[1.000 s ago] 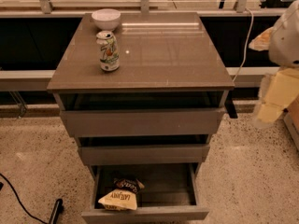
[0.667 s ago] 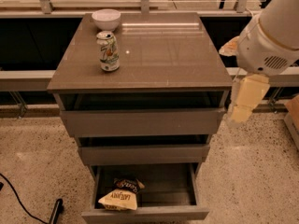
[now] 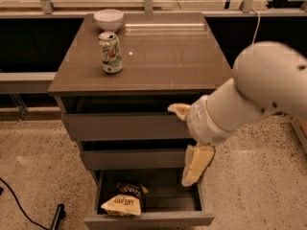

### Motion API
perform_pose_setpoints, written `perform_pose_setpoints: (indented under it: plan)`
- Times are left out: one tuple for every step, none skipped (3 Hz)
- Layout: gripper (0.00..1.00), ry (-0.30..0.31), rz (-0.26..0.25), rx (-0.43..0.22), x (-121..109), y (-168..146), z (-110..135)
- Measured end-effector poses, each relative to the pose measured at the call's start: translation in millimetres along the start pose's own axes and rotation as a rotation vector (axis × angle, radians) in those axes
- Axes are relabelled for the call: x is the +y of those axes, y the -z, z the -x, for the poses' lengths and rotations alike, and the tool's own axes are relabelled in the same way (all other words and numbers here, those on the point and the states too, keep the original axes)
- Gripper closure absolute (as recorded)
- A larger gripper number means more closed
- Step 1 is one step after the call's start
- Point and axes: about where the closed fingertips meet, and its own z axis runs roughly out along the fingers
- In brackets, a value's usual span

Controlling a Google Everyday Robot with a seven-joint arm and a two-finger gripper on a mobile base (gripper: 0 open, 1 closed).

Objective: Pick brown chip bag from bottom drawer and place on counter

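The brown chip bag (image 3: 123, 200) lies in the left front of the open bottom drawer (image 3: 153, 219), its cream "LATE JULY" top facing forward. My gripper (image 3: 179, 145) hangs in front of the cabinet's right side, above the drawer's right half and apart from the bag. Its cream fingers (image 3: 196, 164) are spread open and hold nothing. The white arm reaches in from the right. The counter (image 3: 163, 56) is the glossy grey-brown top of the cabinet.
A white-and-green drink can (image 3: 111, 52) and a white bowl (image 3: 108, 19) stand on the counter's left side. The two upper drawers (image 3: 124, 126) are slightly ajar. A black cable and a dark object (image 3: 57, 215) lie on the speckled floor at lower left.
The arm has swung in from the right and down, bringing my gripper from beside the counter to the front of the drawers. The bag has not moved.
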Motion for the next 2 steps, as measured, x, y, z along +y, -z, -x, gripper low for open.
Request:
perform_pose_setpoints:
  plan:
    - [0.00,0.011,0.002,0.002,6,-27,-4]
    - [0.00,0.010,0.076,0.001,10,-45,-8]
